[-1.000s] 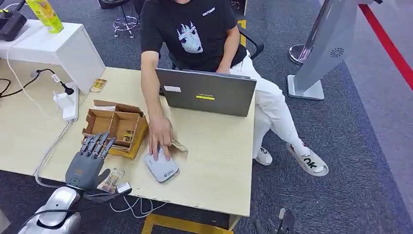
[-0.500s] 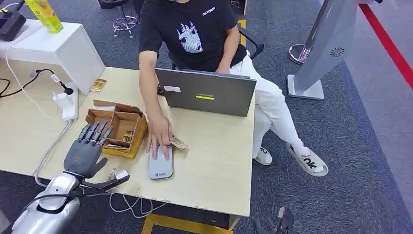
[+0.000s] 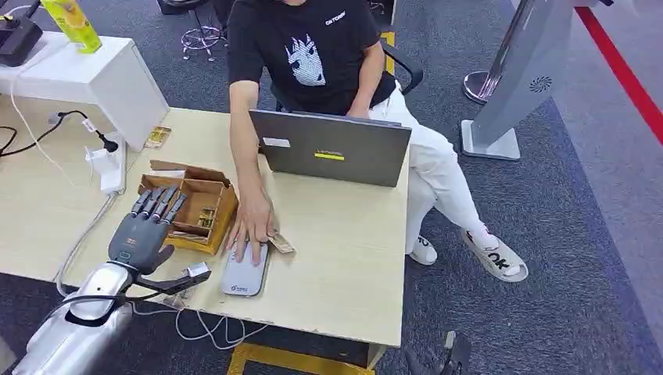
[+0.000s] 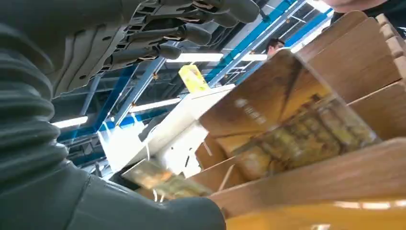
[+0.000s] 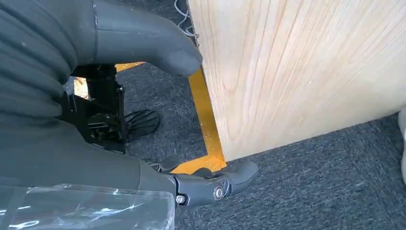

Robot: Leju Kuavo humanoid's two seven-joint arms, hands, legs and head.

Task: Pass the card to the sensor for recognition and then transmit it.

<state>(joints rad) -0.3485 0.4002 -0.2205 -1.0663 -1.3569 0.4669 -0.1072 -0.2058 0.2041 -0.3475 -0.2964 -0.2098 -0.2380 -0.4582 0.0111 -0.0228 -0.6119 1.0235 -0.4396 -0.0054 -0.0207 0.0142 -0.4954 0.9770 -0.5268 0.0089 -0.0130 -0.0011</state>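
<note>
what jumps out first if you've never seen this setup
A person's hand presses on a flat grey sensor mid-table, a card just beside it. The robot's left hand, fingers spread, hovers at the near edge of a cardboard box. A grey laptop stands behind.

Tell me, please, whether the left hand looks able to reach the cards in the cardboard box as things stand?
Probably yes. The left hand hovers with fingers spread at the near edge of the open cardboard box, nothing between them. The person's hand rests on the grey sensor beside the box, not over it.

box contents (image 4: 306, 129) blurred, person's head cropped
</note>
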